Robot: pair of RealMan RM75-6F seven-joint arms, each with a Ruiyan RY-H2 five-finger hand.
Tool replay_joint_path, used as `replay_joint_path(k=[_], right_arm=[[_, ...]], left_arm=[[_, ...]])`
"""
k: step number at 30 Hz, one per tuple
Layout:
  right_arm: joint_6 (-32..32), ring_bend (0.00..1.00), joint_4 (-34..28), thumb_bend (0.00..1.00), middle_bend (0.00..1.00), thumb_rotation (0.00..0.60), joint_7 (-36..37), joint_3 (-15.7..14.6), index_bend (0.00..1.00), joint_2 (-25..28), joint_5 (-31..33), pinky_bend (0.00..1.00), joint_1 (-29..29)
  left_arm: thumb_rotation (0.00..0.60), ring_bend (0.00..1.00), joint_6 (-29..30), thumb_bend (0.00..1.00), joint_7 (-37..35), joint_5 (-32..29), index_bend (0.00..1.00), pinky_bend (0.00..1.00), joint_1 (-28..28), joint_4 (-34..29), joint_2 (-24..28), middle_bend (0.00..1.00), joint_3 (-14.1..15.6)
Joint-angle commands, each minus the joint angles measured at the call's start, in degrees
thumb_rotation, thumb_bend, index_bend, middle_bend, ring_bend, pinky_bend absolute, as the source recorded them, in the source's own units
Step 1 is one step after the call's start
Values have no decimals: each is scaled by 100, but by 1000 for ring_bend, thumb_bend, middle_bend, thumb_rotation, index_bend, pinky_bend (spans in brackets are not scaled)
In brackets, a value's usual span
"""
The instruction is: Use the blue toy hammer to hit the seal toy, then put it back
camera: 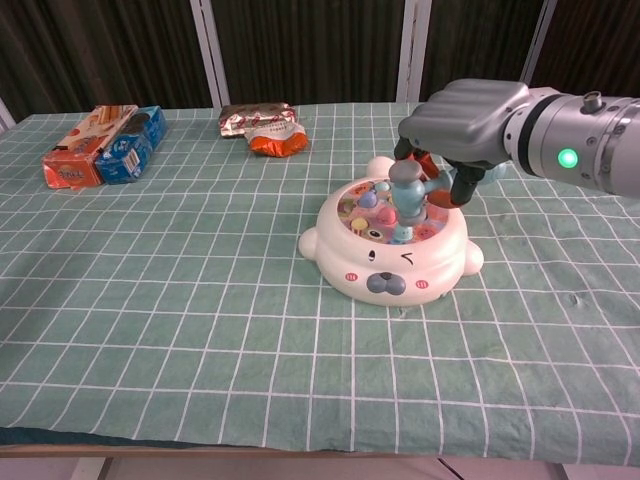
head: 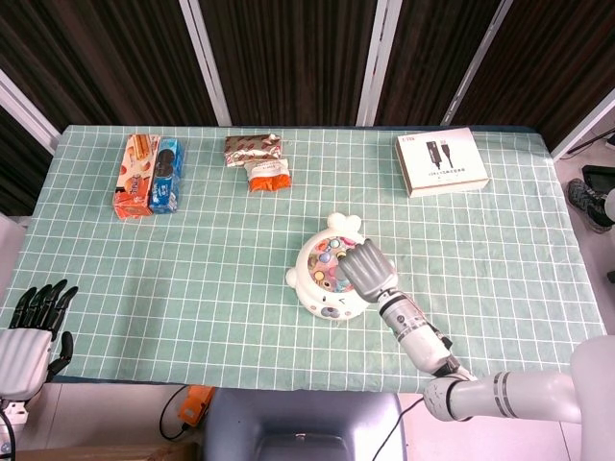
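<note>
The white seal toy [camera: 385, 262] [head: 322, 288] with coloured pegs on top lies mid-table. My right hand [camera: 465, 115] [head: 367, 269] hovers over its right side and grips the blue toy hammer [camera: 408, 190]. The hammer head points down onto the pegs near the toy's middle. In the head view the hand hides most of the hammer. My left hand [head: 34, 331] hangs off the table's near left corner, fingers apart, holding nothing.
An orange box [head: 135, 176] and a blue snack pack [head: 166, 176] lie far left. Two snack wrappers [head: 258, 160] sit at the far middle. A white cable box [head: 439, 161] lies far right. Green checked cloth [camera: 200, 300] covers the table.
</note>
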Motion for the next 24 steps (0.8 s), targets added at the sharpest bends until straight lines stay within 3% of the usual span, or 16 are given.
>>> replay_joint_path(k=[1,17,24], right_arm=[[29,599,41,646,612,600,-72,-34,896,-59,92,661,53],[135,599,139,646,612,600,-254,-133,896,-241,488,661,256],[192,599,79,646,612,600,40,10,896,-148,451,661,262]], left_arm=[[600,0,-5,672,-1,4,31,17,-2,0,1,14,3],[600,0,41,671,-63,18,32,17,15,8,22,13,-7],[600,0,48,672,-77,25,32,17,18,12,25,13,-7]])
